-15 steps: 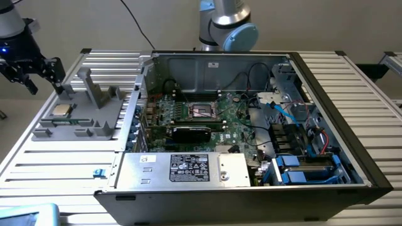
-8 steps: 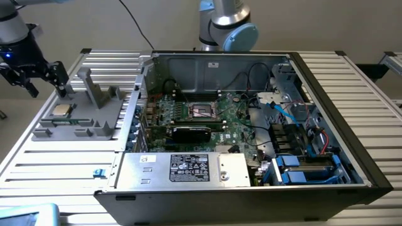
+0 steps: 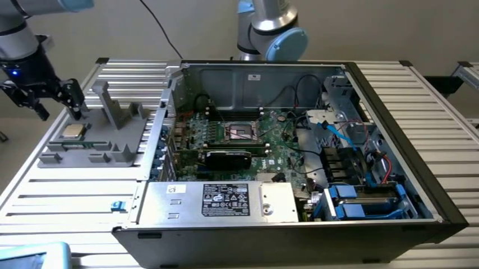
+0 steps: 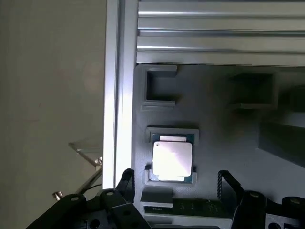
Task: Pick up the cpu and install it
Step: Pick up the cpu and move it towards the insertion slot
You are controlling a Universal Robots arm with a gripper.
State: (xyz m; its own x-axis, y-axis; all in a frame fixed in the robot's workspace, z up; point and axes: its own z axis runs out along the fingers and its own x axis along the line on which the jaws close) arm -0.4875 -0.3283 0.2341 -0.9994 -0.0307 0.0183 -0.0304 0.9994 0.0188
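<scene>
The cpu (image 3: pixel 73 131) (image 4: pixel 172 161), a small square chip with a pale metal top, lies flat in a recess of the grey holder (image 3: pixel 97 147) at the exterior view's left. My gripper (image 3: pixel 45 105) (image 4: pixel 177 187) hangs above and a little behind the chip, open, with nothing between its black fingers (image 4: pixel 228 188). In the wrist view the chip sits just beyond the fingertips. The black-framed socket (image 3: pixel 241 131) lies open in the middle of the green motherboard inside the computer case (image 3: pixel 389 106).
The grey holder (image 4: pixel 224 138) has upright posts (image 3: pixel 112 106) and further recesses around the chip. The open case fills the table's middle, with a silver labelled box (image 3: pixel 224 200) at its front and cables and blue parts at the right. Slatted metal table (image 3: pixel 67 196) surrounds everything.
</scene>
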